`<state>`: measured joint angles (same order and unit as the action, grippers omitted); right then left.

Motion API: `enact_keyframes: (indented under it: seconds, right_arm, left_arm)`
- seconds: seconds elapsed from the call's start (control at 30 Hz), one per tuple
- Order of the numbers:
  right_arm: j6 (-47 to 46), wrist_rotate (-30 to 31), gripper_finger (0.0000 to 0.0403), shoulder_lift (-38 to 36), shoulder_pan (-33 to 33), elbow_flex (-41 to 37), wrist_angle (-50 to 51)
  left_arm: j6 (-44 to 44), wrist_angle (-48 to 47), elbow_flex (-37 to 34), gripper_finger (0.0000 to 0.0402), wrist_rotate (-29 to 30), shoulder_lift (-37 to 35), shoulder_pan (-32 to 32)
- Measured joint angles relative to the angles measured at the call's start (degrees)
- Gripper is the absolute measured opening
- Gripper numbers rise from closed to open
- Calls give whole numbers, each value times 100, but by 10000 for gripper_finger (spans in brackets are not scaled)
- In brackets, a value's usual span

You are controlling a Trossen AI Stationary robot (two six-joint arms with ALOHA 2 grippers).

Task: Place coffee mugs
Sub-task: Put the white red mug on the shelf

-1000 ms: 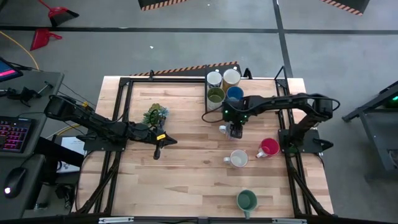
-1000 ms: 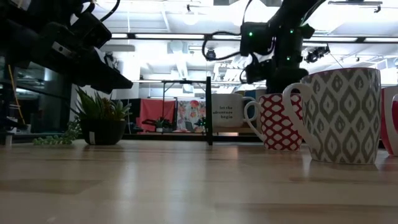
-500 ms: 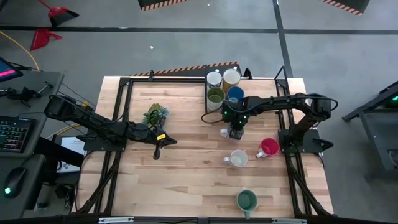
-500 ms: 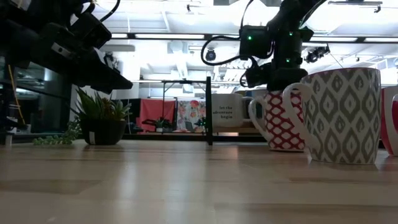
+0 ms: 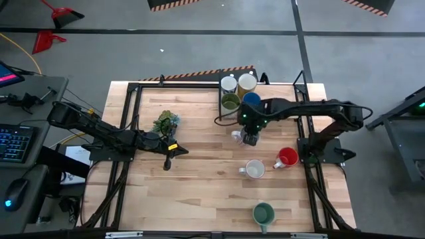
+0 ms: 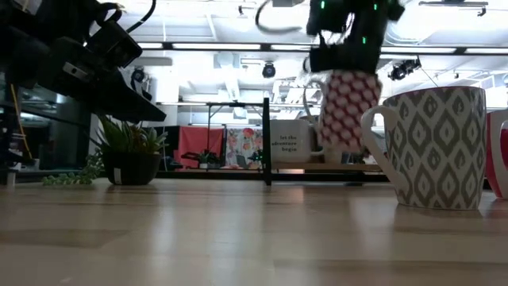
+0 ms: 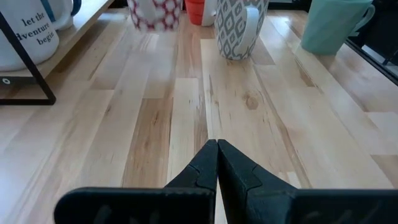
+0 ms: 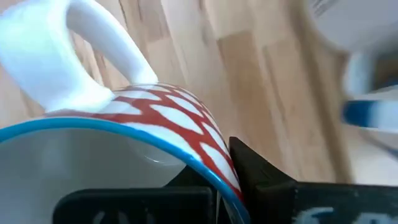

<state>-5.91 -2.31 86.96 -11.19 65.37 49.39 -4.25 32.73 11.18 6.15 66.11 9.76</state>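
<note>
Red-patterned mug (image 6: 343, 107) hides right claw's (image 5: 250, 137) fingertips.

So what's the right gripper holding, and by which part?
The right gripper holds the red-patterned mug by its rim, lifted off the table.

Robotics lab, wooden bench (image 5: 199, 172), concrete floor (image 5: 199, 53)

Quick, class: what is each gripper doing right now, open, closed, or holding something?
Left gripper: closed, holding nothing, above the table.
Right gripper: closed on the rim of the red-and-white patterned mug, lifted off the table.
</note>
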Motion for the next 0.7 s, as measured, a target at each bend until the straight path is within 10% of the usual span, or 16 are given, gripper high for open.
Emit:
enact_keyframes:
  seconds: [0.37, 0.7]
  right_arm:
    - [-118, 1445, 1, -501, -400, 2039, 1349]
    - [-545, 1693, 0, -494, -2237, 2906, 2169]
  left_arm:
    - [0, -90, 0, 0, 2, 0, 2]
    - [-1, -274, 0, 0, 1, 0, 1]
